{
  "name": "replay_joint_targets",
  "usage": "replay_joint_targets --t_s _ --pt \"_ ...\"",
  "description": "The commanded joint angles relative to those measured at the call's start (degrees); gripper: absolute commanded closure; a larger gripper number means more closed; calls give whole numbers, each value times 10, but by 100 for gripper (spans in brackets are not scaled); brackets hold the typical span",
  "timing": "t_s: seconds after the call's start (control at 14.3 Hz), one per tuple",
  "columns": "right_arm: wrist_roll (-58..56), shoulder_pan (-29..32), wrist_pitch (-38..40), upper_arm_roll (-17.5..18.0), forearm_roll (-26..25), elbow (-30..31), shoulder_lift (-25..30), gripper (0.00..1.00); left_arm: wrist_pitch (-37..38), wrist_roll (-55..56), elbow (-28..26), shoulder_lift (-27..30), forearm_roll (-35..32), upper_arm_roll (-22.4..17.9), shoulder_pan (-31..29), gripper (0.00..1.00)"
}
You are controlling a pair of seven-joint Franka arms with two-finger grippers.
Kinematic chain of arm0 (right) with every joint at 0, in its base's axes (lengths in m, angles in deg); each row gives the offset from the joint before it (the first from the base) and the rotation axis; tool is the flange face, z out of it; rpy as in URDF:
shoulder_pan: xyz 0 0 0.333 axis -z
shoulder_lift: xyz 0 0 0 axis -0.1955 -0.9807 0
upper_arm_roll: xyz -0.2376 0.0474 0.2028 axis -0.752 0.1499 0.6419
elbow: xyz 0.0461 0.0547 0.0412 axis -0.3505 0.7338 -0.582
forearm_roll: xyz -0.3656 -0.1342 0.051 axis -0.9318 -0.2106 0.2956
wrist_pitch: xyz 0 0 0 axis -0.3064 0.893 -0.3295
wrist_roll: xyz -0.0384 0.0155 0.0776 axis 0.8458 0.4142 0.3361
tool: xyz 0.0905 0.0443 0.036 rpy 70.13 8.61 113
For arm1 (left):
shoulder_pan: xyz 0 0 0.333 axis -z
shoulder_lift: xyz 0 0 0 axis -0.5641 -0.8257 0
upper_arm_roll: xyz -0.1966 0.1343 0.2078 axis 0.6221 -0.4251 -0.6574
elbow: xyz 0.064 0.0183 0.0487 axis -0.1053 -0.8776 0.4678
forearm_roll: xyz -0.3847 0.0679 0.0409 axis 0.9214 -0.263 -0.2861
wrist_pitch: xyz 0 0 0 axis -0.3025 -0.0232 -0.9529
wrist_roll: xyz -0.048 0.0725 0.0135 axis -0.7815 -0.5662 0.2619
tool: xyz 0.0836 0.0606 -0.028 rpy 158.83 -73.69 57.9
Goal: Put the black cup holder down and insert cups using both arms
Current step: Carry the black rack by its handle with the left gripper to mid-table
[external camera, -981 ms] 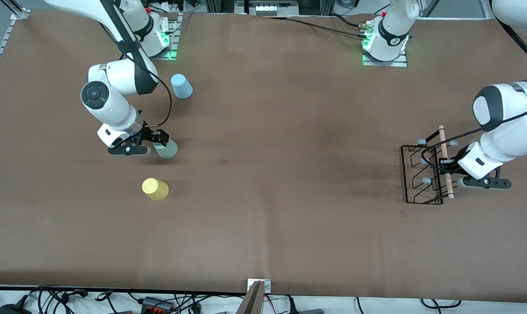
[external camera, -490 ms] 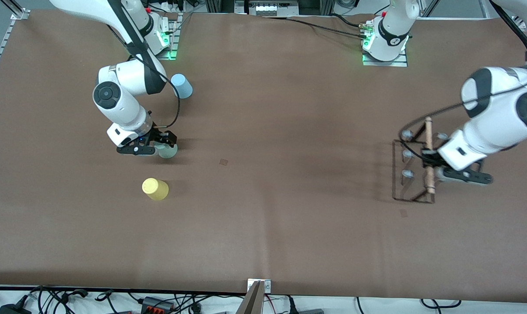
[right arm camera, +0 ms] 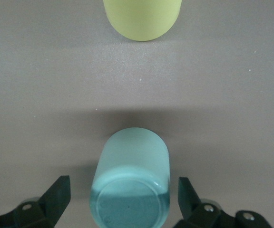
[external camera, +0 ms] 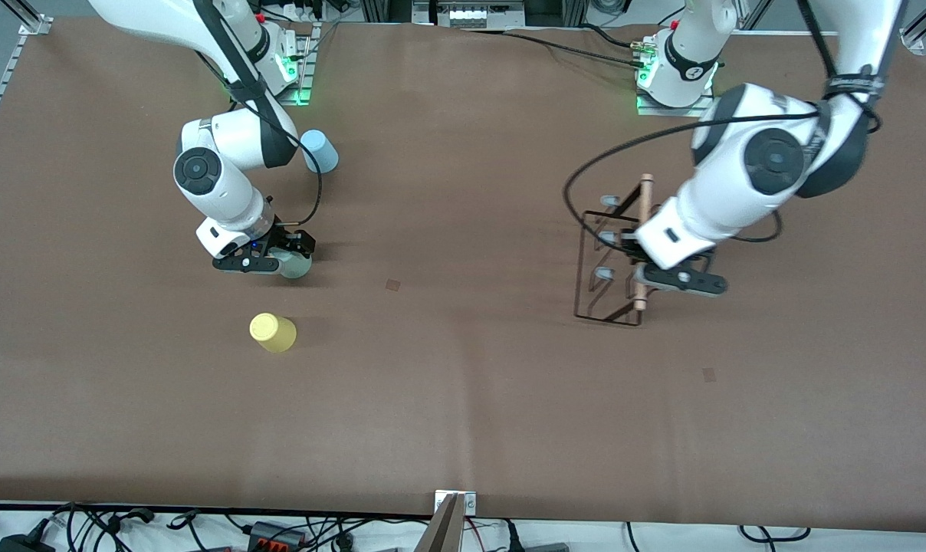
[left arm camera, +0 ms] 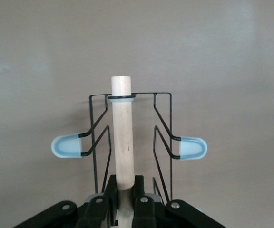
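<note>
Two grippers were seen. The left gripper (external camera: 638, 270) was clamped on the wooden rod (left arm camera: 122, 142) of the black cup holder (external camera: 612, 257), seemingly light, stiff wirework. The right gripper (right arm camera: 122, 197) was spread around the pale green cup (right arm camera: 131, 178), probably light and slippery.

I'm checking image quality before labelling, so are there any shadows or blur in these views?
Front view: sharp, with soft shadows streaking the table beside the rack. Right wrist view: a dark shadow rings the green cup; the yellow cup is cropped. Left wrist view: the rod is sharp.
</note>
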Motion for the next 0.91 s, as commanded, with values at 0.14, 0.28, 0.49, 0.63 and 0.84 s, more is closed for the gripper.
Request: replay_joint_targets --t_s 0.14,0.28,0.49,0.63,0.84 --pt "4 2 -13 1 7 17 5 8 -1 142 81 -76 -7 6 89 99" --pt "4 2 -11 1 7 17 6 47 -34 165 81 -97 -8 5 109 99" --pt "-3 3 -4 1 7 15 16 75 -63 167 81 -109 -8 5 116 99" --pt "-6 3 22 0 5 10 37 93 -74 168 81 -113 -8 5 117 99" --pt "-5 3 84 0 2 4 87 94 -77 167 81 -118 -10 5 132 99"
